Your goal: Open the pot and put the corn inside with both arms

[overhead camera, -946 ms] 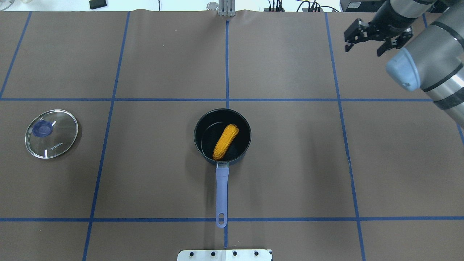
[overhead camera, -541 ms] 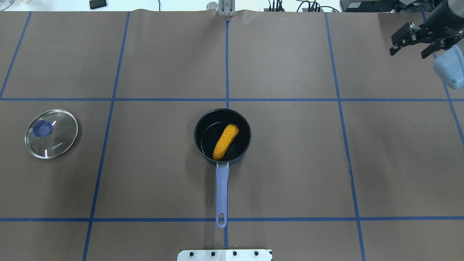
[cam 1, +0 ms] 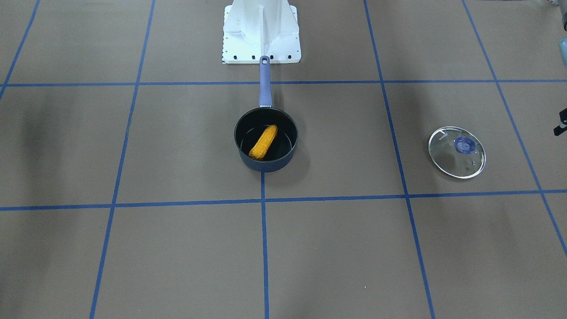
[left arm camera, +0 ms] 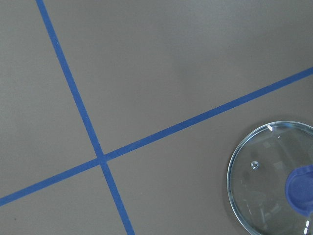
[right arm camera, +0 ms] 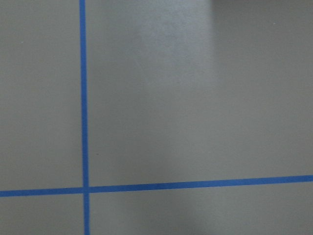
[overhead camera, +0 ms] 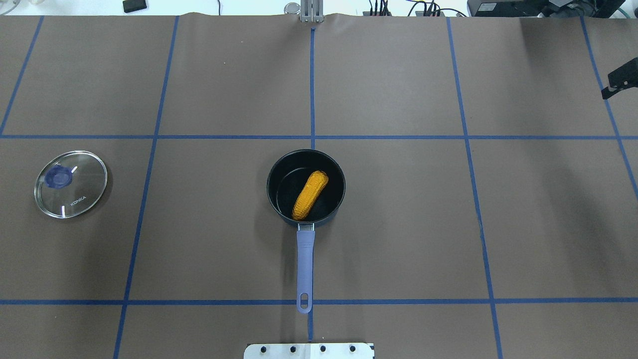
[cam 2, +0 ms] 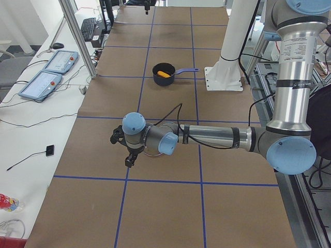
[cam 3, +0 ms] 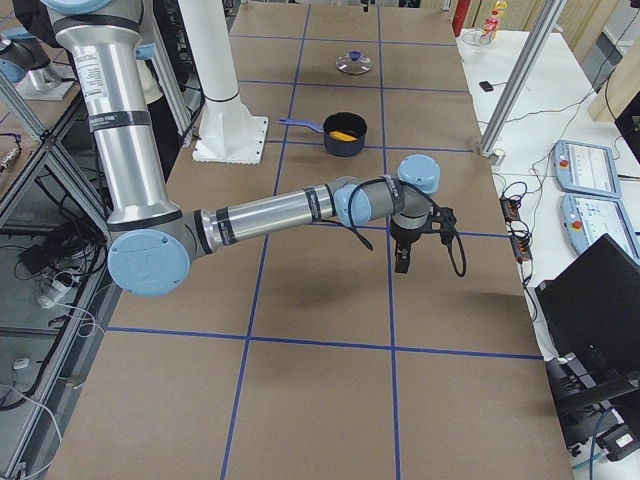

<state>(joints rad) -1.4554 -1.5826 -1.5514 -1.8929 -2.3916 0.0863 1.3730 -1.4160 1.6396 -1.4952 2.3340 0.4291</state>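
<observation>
Centrally on the brown surface [overhead camera: 398,224], well apart from the left arm [cam 2: 217,137] and right arm [cam 3: 260,212] at its ends, sits the uncovered dark-blue saucepan [overhead camera: 281,172], periwinkle handle [overhead camera: 305,259] toward the robot. The glass lid [overhead camera: 71,184] lies flat to the robot's left. Left gripper [cam 2: 123,150] and right gripper [cam 3: 415,240]: both are open. A bumpy orange-yellow corn cob [overhead camera: 310,195] lies slanted inside the saucepan.

We identify a robotics lab: a table [overhead camera: 398,224] covered in brown paper and gridded with blue tape [overhead camera: 312,75], teach pendants [cam 2: 40,84], aluminium frame posts [cam 2: 78,39].
</observation>
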